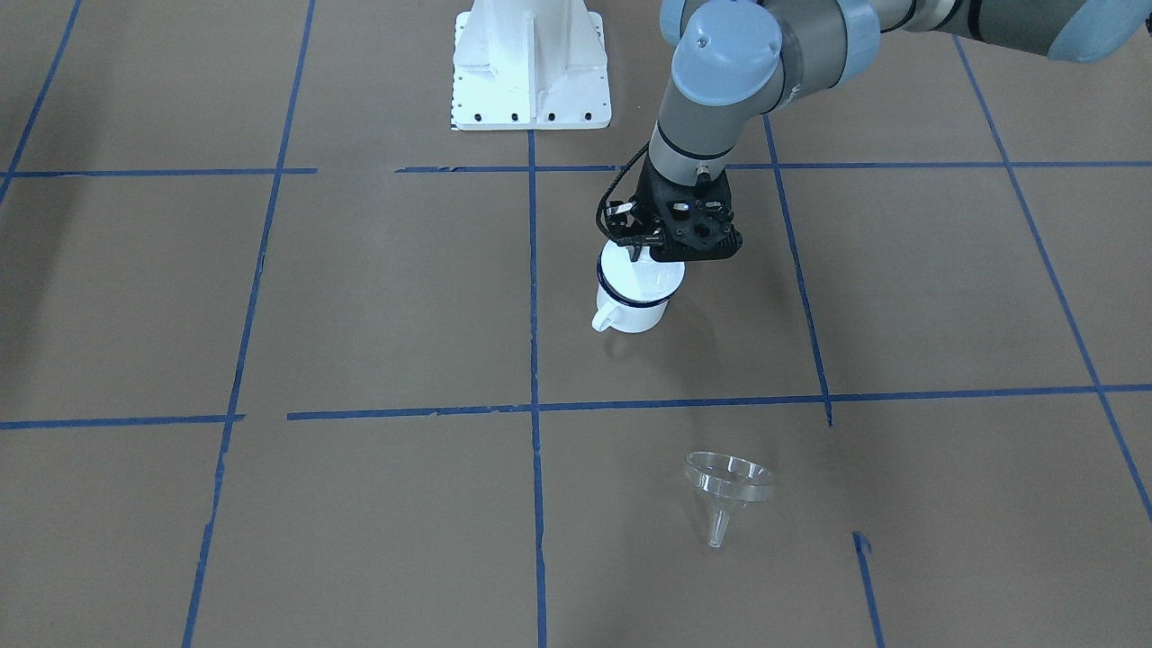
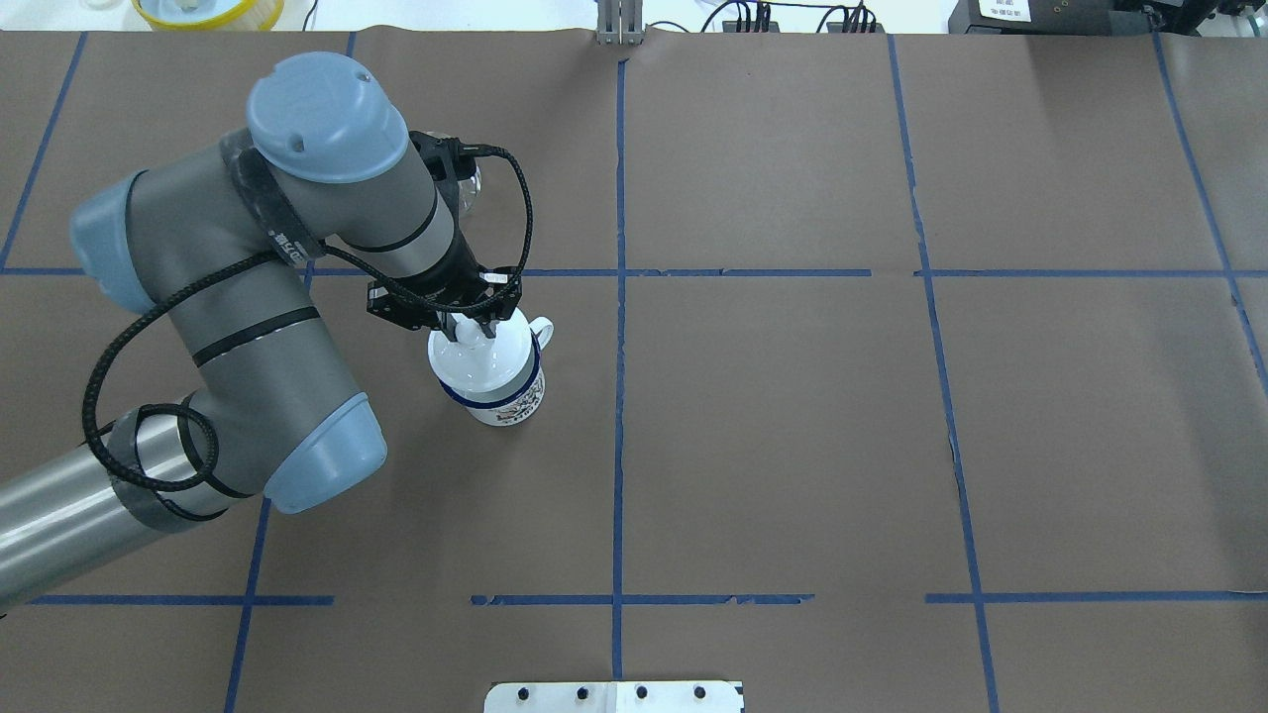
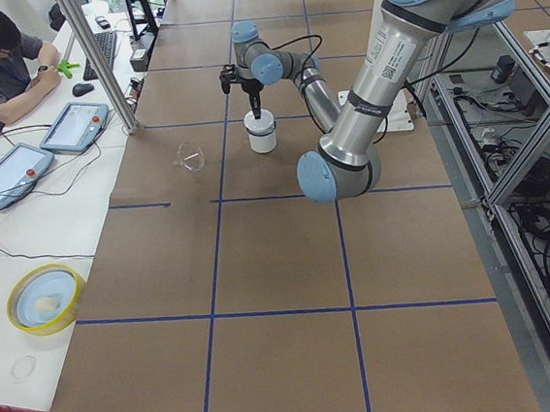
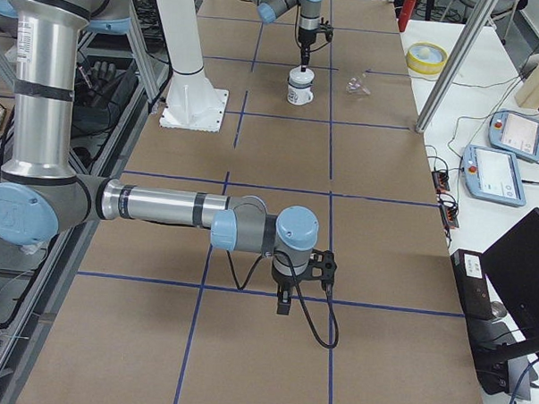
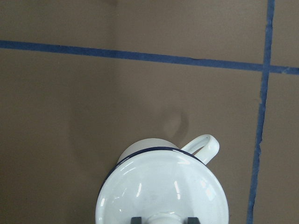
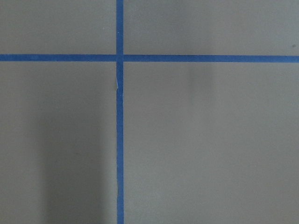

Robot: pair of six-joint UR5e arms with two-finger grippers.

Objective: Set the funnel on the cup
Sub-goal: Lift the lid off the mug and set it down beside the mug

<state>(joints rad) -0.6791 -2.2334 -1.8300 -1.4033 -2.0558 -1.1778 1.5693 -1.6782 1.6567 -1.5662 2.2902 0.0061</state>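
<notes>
Being pinched at knob by left gripper (image 2: 468, 332): lid (image 2: 490, 363), so cup (image 2: 515, 403) below opens for funnel (image 1: 729, 477); right gripper (image 4: 284, 303): can't tell.

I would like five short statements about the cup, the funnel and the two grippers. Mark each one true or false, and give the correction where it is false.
1. The funnel sits on the cup. False: it lies on its side on the table, apart from the cup.
2. A white lid with a knob covers the cup. True.
3. The left gripper is at the knob. True.
4. The cup has two handles. False: it has one loop handle.
5. The right gripper hangs over the cup. False: it is far from it.
</notes>
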